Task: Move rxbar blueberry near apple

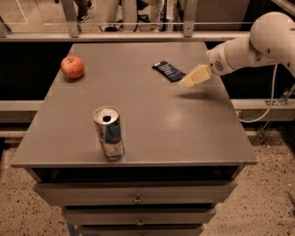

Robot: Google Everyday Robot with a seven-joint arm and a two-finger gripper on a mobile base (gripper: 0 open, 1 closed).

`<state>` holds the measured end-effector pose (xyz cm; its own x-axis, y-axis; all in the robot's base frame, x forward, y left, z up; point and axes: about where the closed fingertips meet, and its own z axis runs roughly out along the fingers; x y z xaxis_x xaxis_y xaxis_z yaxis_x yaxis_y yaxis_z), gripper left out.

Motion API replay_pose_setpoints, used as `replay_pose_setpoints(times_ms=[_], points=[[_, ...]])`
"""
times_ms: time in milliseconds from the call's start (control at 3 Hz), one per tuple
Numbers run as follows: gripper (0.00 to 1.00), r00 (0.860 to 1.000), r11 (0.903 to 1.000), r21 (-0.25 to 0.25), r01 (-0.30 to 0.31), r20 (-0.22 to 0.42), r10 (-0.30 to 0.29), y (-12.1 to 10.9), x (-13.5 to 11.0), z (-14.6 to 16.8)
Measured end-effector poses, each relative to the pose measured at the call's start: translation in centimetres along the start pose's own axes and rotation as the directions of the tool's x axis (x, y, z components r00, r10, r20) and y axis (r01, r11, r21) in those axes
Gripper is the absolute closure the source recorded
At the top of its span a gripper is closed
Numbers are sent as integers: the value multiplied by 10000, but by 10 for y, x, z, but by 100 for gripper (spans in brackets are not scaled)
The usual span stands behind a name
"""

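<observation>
Beside rxbar blueberry [169,70], gripper [183,83] jaws, can [109,133] opened

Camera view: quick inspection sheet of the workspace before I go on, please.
Surface: grey table top, flat.
Job's things: dark blue snack bar lying flat at back right; red apple at back left, well apart from it.
Clutter: opened drink can upright, front left.
Grippers: pincer close by the snack bar's right end, holding nothing.
Cables: one cable hangs beyond the right edge.
Surroundings: drawers below; railing and legs behind.
</observation>
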<state>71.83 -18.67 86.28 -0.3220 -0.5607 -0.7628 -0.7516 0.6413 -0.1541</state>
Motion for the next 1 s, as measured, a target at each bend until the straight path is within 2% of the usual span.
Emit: replay_pose_setpoints(times_ms=[333,667,1000], points=[[0,9997,10000,-32,-55,229,56,2,-3,3],[0,9962,9995,-167,-261,829,274,2,-24,31],[0,9922,9983,-275,-518,1117,546,3,-48,62]])
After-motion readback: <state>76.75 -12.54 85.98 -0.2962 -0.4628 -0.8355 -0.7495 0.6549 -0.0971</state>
